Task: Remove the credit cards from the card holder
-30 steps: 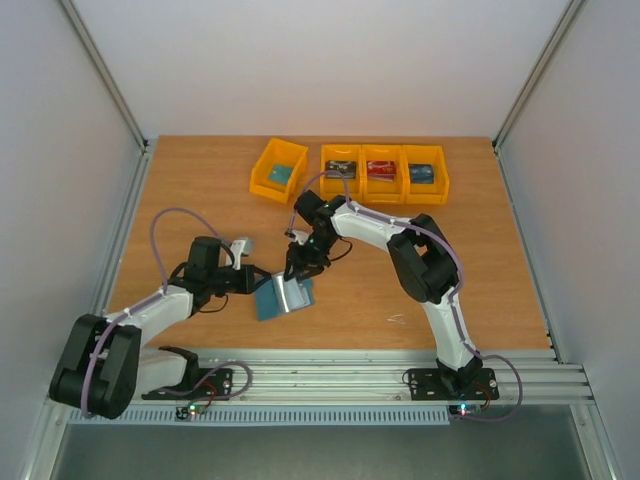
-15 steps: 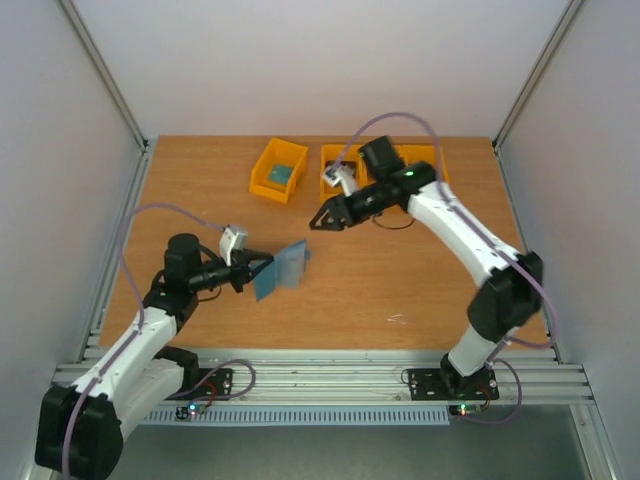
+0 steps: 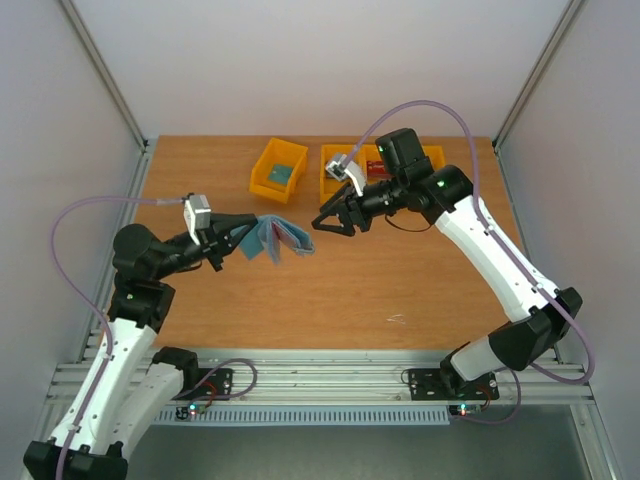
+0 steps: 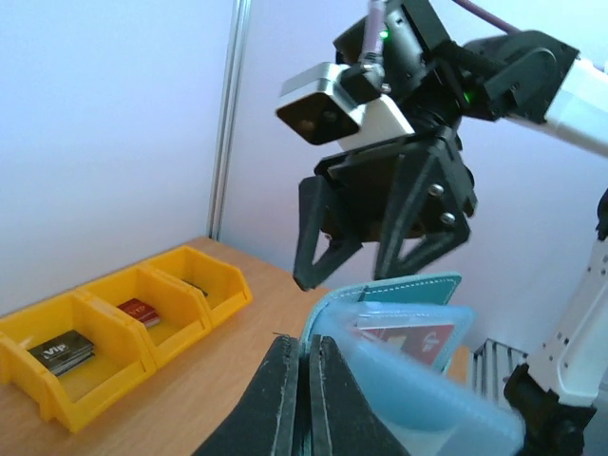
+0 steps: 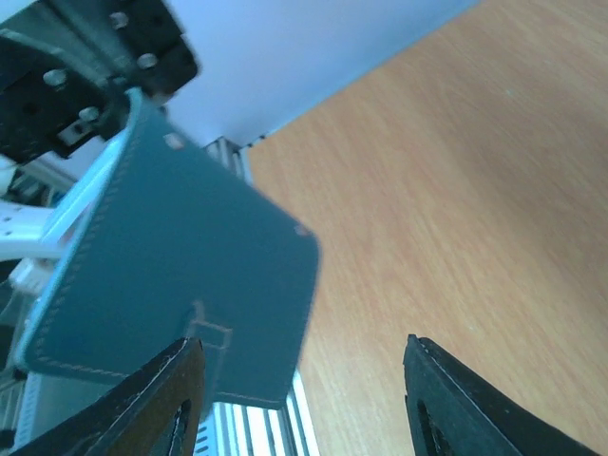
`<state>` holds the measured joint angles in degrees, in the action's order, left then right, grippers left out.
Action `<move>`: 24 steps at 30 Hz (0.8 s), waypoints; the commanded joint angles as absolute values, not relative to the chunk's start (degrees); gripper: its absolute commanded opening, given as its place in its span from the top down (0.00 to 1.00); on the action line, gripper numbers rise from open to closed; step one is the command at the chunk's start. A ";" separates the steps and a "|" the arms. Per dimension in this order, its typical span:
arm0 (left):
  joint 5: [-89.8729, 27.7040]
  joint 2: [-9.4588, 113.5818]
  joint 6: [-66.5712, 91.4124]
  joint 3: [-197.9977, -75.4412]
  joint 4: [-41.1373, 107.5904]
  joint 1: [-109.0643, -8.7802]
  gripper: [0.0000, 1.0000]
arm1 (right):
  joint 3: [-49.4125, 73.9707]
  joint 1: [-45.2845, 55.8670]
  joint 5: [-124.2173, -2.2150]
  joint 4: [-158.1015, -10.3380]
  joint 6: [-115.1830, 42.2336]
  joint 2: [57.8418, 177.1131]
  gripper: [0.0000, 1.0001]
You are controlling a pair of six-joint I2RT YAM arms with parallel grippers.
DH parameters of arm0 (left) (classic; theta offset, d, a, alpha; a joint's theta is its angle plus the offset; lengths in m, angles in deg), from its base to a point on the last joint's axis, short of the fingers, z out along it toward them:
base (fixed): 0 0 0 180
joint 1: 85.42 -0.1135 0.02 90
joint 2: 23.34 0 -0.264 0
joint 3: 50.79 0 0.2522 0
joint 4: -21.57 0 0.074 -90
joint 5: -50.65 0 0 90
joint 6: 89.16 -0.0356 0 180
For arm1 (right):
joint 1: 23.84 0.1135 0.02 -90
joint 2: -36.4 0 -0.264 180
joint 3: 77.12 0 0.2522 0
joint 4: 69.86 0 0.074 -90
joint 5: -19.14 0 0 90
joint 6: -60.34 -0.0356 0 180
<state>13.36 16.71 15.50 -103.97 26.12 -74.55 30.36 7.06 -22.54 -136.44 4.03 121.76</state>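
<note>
The slate-blue card holder [image 3: 277, 238] hangs in the air above the table, fanned partly open. My left gripper [image 3: 248, 243] is shut on its edge. In the left wrist view the pads [image 4: 285, 394] pinch the card holder [image 4: 418, 294], and a red credit card [image 4: 404, 335] shows inside a clear pocket. My right gripper [image 3: 331, 224] stands open just right of the holder, pointing at it without touching. The right wrist view shows the card holder's plain back [image 5: 171, 275] ahead of the right gripper [image 5: 304, 404], nearer its left finger.
A lone yellow bin [image 3: 279, 170] stands at the back. A row of joined yellow bins [image 3: 334, 170] is partly hidden by the right arm. In the left wrist view these bins [image 4: 128, 332] hold a dark card [image 4: 62, 350] and a red card [image 4: 140, 311].
The left arm has lifted the holder off the table, up and back. The right gripper has left the holder, swung out by the bins, opened wider, and now faces it.
</note>
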 commanded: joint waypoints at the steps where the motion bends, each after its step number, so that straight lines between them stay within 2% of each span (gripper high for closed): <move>1: 12.14 16.21 22.20 -107.00 20.62 -75.54 1.00 | 35.24 9.23 -17.75 -138.37 9.15 120.64 0.42; 6: 8.71 15.90 26.13 -107.59 20.63 -76.07 1.00 | 38.32 9.30 -19.41 -142.69 11.22 120.46 0.41; 10: 6.83 16.16 28.00 -107.62 20.53 -76.28 1.00 | 36.65 11.98 -25.26 -142.32 10.42 118.66 0.41; 20: 7.12 16.49 28.53 -108.08 19.89 -76.28 1.00 | 25.72 15.79 -39.12 -130.70 5.76 114.22 0.38; 22: 7.21 16.51 28.53 -108.06 19.95 -76.26 1.00 | 24.18 17.22 -41.96 -128.90 5.11 114.11 0.36; 24: 7.05 16.45 28.59 -107.97 19.80 -76.37 1.00 | 22.57 18.92 -44.50 -127.51 5.16 114.25 0.25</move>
<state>7.61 16.75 27.65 -105.91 24.24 -76.03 25.02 16.15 -37.38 -132.49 6.33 114.44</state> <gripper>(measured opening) 0.033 0.667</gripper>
